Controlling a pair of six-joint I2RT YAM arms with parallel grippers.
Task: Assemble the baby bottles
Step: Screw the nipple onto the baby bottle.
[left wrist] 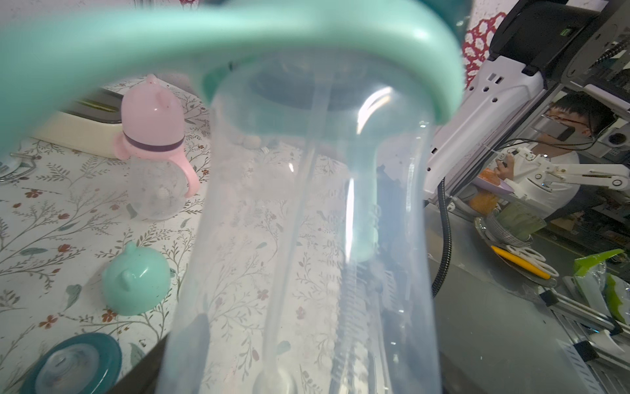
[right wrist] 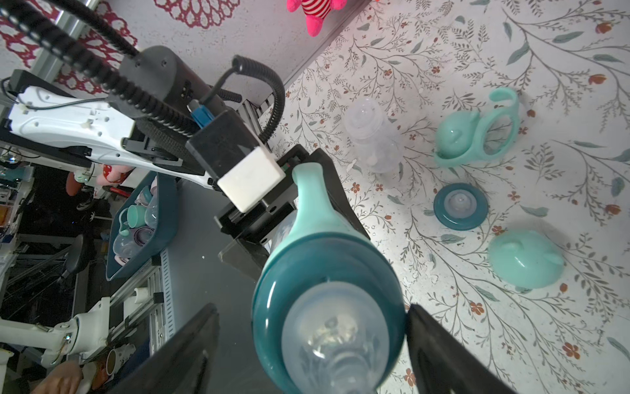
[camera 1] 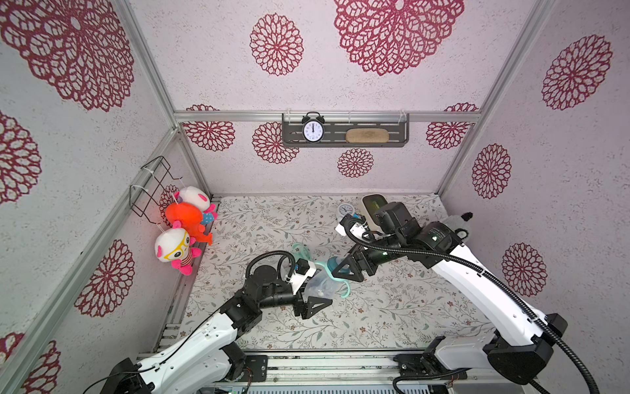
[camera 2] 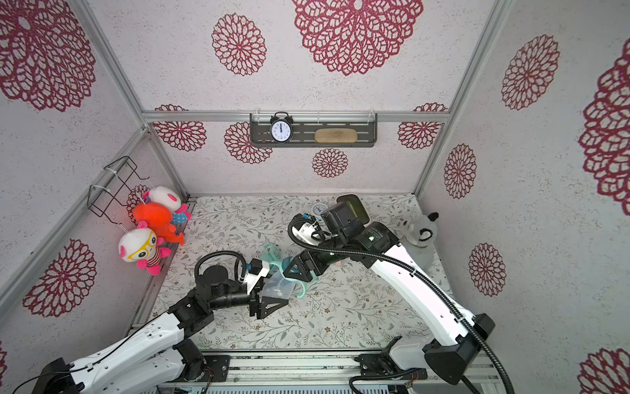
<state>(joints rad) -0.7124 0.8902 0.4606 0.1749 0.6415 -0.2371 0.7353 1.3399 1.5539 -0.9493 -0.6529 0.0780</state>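
My left gripper [camera 1: 315, 290] is shut on a clear baby bottle [camera 1: 319, 283] with a mint two-handled ring [left wrist: 306, 30], holding it tilted above the mat. A teal nipple collar [right wrist: 327, 273] sits on the bottle's neck. My right gripper [right wrist: 313, 351] is open around that collar; one finger is close against it and the other stands apart. On the mat lie a second clear bottle [right wrist: 371, 136], a mint handle ring with a dome cap [right wrist: 477, 133], a loose teal collar with its nipple [right wrist: 460, 206] and a mint eared cap [right wrist: 525, 259]. A pink capped bottle [left wrist: 153, 153] stands upright.
A small white clock [camera 1: 345, 209] and a cream box [camera 1: 370, 204] stand at the back of the floral mat [camera 1: 392, 307], behind the right arm. Plush toys [camera 1: 184, 221] hang on the left wall, and a grey plush [camera 2: 422, 232] sits at the right wall.
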